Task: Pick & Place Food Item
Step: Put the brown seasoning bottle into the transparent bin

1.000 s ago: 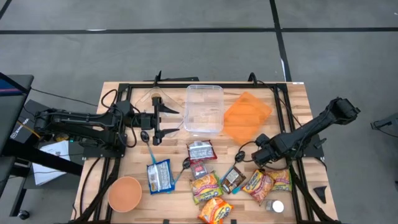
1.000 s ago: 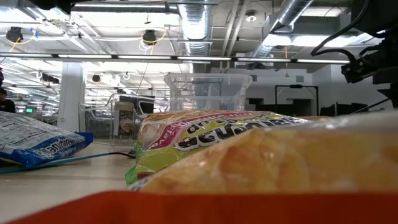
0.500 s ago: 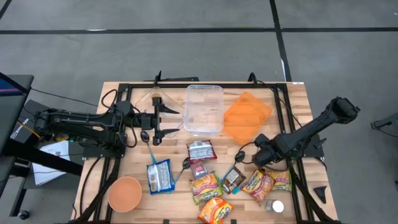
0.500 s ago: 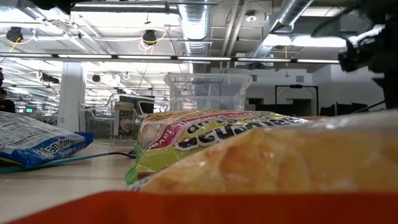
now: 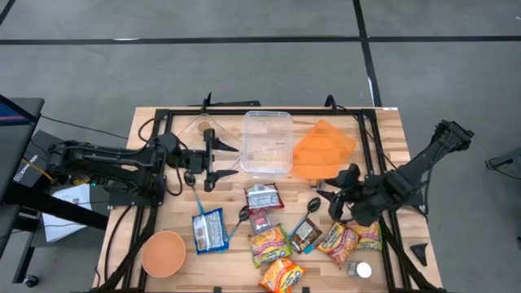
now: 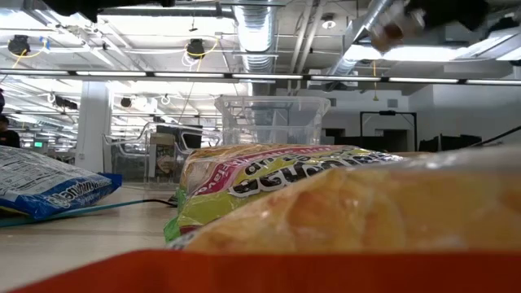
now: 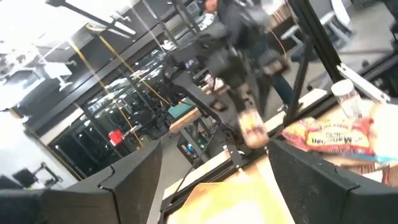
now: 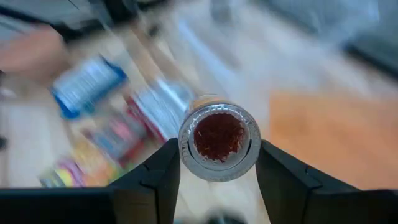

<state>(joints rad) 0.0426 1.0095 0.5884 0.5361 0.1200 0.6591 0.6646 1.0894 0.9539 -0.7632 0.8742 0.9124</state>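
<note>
Right arm reaches in from the table's right edge, right gripper [image 5: 340, 181] raised over the middle-right, fingers [image 8: 157, 177] clamped on a small spice jar [image 8: 218, 137]. Left arm lies stretched along the left side, left gripper [image 5: 220, 159] spread wide, holding nothing.

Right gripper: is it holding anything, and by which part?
Yes. The right gripper holds a small spice jar, its fingers clamped on the jar's sides. The left gripper is empty.

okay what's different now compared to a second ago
The right hand, shut on a spice jar, has lifted and swung toward the table's middle, near the orange lid. The left hand stayed nearly still. Packets and bowl stayed put.
</note>
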